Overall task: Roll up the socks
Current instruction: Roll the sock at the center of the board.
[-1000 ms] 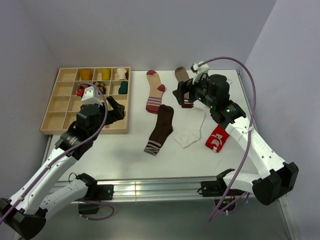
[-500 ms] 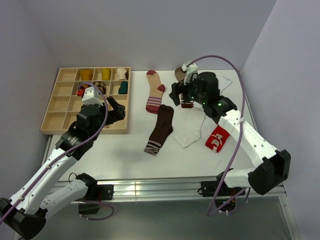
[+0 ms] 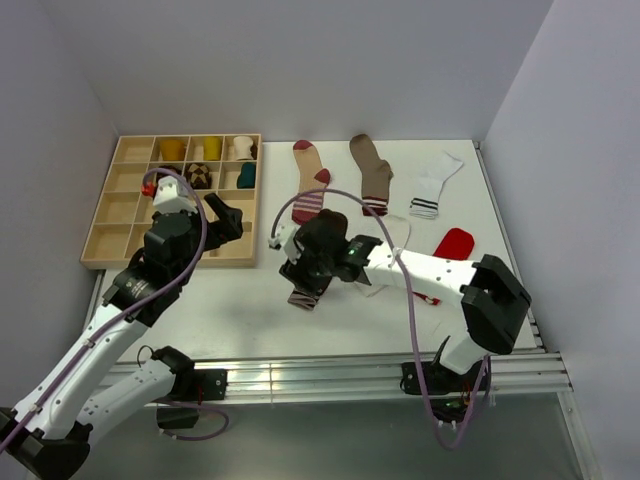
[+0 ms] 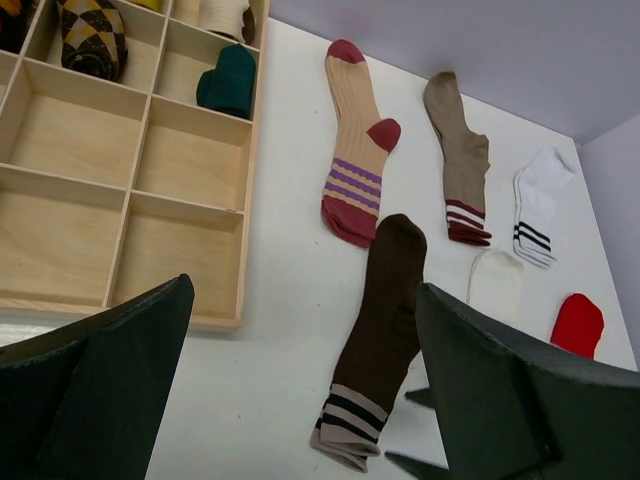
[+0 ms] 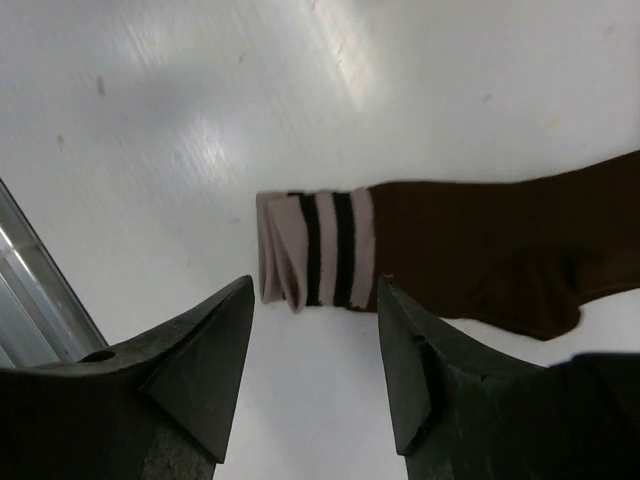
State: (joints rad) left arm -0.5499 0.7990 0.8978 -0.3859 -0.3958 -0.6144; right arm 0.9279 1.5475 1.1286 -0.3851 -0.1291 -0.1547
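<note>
Socks [image 4: 385, 320]: six observed, all lying flat and unrolled on the white table [image 3: 220, 300], right of the tray.

Far left: a wooden compartment tray [image 3: 100, 255]. Its back rows hold rolled fabric bundles, among them an argyle one [image 4: 90, 35] and a teal one [image 4: 228, 80].

Left hand [image 3: 230, 213]: raised above the tray's right-hand part, fingers spread wide, released, grasping nothing.

Next, the dark brown sock [image 3: 305, 297]: toe pointing away from the arms, pale striped cuff nearest them.

Right hand [image 5: 315, 300]: low over that cuff, with a finger [image 5: 200, 370] standing to either side of it and a gap between them. It is closing and the cuff lies flat on the table. Contact cannot be confirmed. In the overhead view this hand and its wrist cover most of the sock.

Behind it lies a tan sock [image 3: 308, 185] with maroon toe, heel and cuff and purple stripes. Right of that is a taupe sock [image 3: 372, 175] with a dark striped cuff. Then comes a plain white sock [image 4: 495, 280], just beside the dark brown one and partly hidden by the right arm from above. Further back and right lies a white sock with black bands [image 3: 432, 188]. Rightmost is a red sock [image 3: 455, 242], its near end behind the right arm.
</note>
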